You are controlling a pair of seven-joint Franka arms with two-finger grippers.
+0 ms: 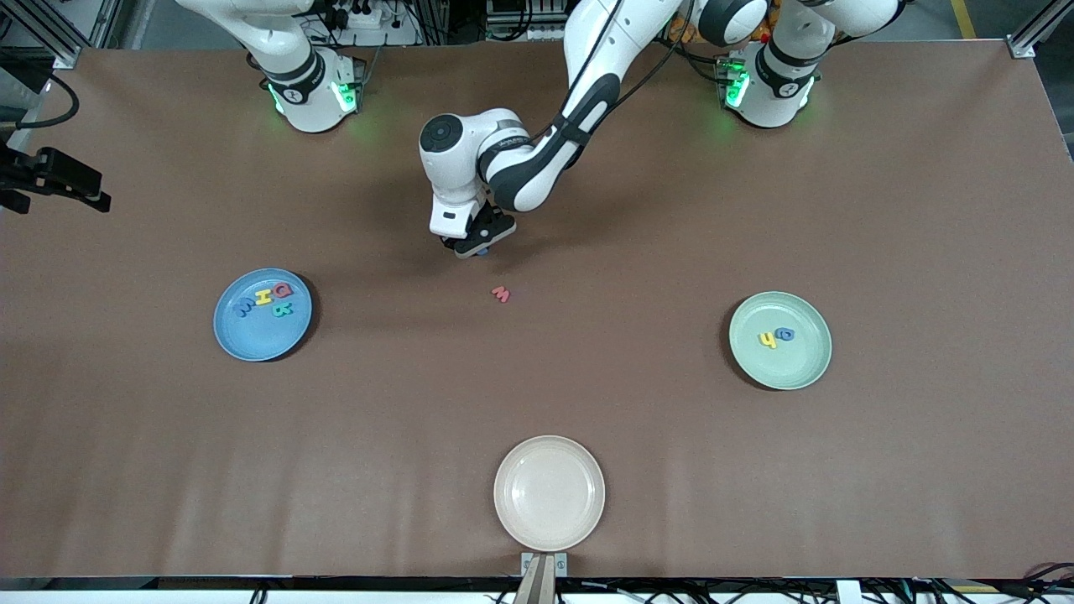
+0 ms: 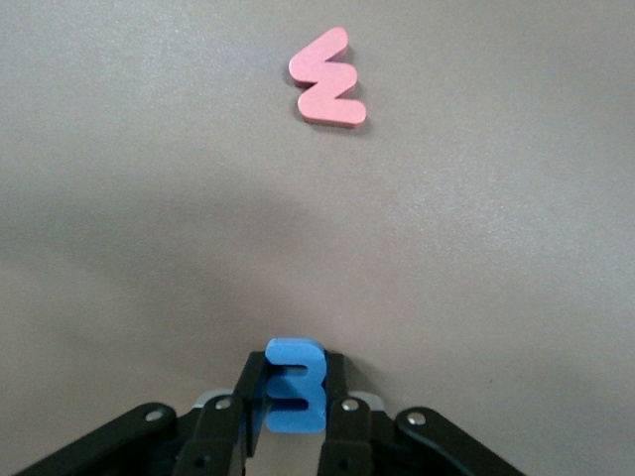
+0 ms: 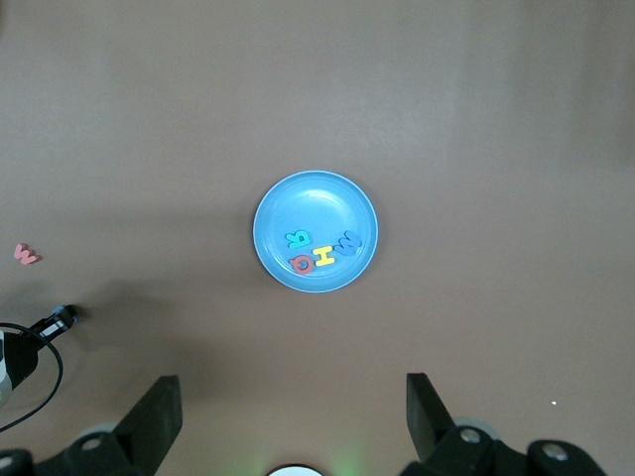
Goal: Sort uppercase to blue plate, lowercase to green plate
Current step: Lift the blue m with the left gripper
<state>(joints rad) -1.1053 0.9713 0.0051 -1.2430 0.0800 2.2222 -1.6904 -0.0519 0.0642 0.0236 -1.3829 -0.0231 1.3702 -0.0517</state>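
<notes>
1. We see the left end effector (image 2: 288, 421) down at the table (image 1: 671, 419) near its middle, its fingers (image 2: 226, 421) clamped on a small blue letter (image 2: 295, 385) that lies flat between them.
2. Just nearer the front camera than that end effector lies the red w (image 1: 501, 294), flat on the table and apart from the blue letter.
3. The right end effector (image 3: 293, 421) hangs high over the right arm's end of the table, above the blue plate (image 3: 273, 203); its fingers stand wide apart and hold nothing. That arm waits.
4. The blue plate sits toward the right arm's end and holds four capitals close together: blue M/W (image 1: 245, 305), yellow H (image 1: 264, 296), red Q (image 1: 285, 291) and teal R (image 1: 283, 309).
5. The green plate (image 1: 805, 369) sits toward the left arm's end and holds the yellow h (image 1: 768, 339) and the blue a (image 1: 785, 334), side by side.
6. A cream plate (image 1: 549, 528) sits at the table edge nearest the front camera, midway between the two ends, with nothing on it.
</notes>
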